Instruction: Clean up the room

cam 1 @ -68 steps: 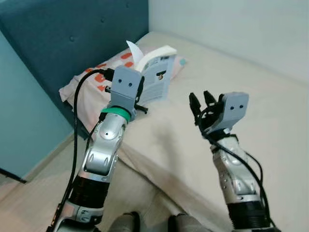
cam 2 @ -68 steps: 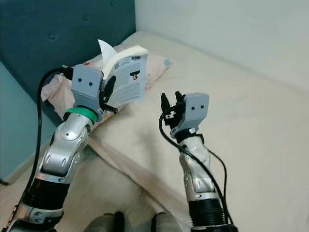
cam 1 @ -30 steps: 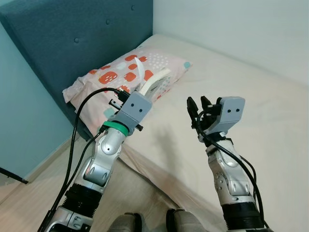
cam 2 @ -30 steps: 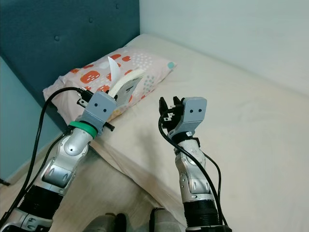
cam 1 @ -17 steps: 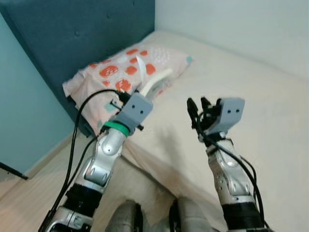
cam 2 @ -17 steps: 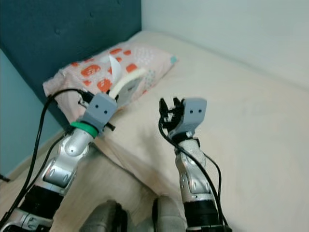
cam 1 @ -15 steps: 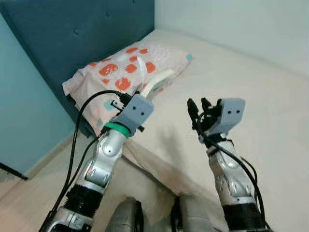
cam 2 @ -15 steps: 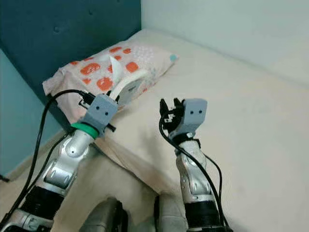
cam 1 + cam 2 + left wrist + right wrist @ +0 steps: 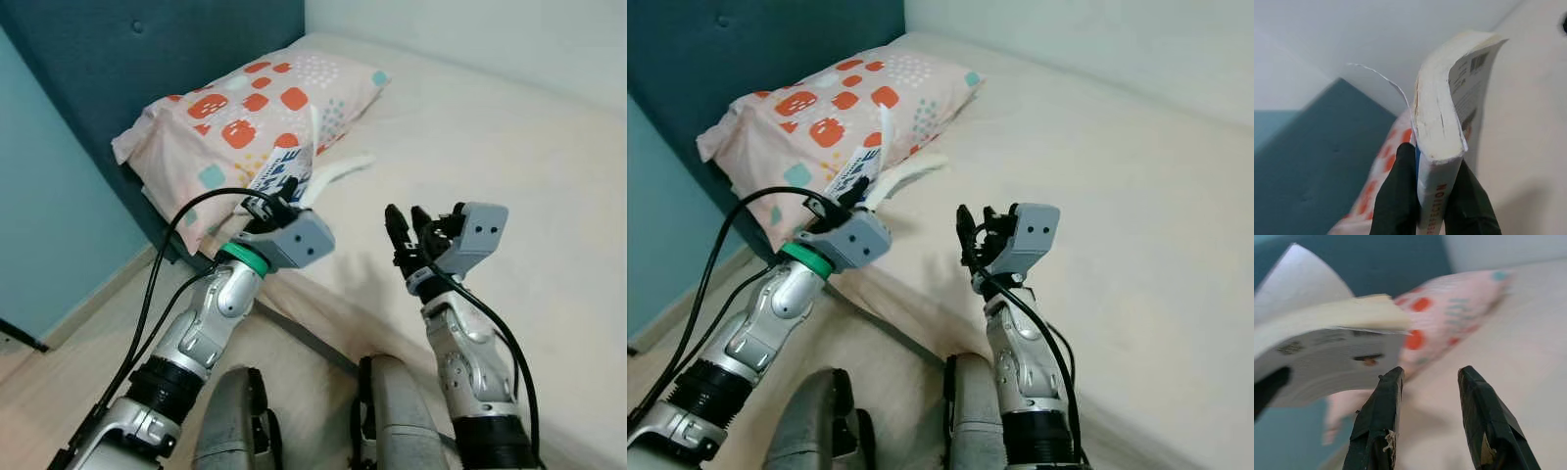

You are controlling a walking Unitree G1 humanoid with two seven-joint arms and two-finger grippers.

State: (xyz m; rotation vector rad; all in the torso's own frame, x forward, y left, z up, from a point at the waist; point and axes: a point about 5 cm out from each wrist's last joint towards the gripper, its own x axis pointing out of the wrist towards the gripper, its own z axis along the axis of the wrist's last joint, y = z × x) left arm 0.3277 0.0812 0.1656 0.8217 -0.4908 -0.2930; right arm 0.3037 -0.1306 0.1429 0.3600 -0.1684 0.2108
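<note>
Left hand (image 9: 1432, 196) pinching bent paperback (image 9: 1444, 127) spine, right hand (image 9: 1430, 426) spread, spotted soft pillow (image 9: 245, 108)

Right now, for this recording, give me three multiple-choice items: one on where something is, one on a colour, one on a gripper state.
1. Where does the pillow lie?
A. on the floor
B. on the bed against the headboard
C. on a chair

2. What colour is the headboard?
A. dark teal blue
B. red
C. white

3. What is the left gripper doing?
A. open and empty
B. shut on a cup
C. shut on the book

Answers:
1 B: the patterned pillow rests at the head of the bed, next to the headboard.
2 A: the padded panel is dark teal blue.
3 C: the left wrist view shows both black fingers pinching the book's spine; the right gripper is open.
</note>
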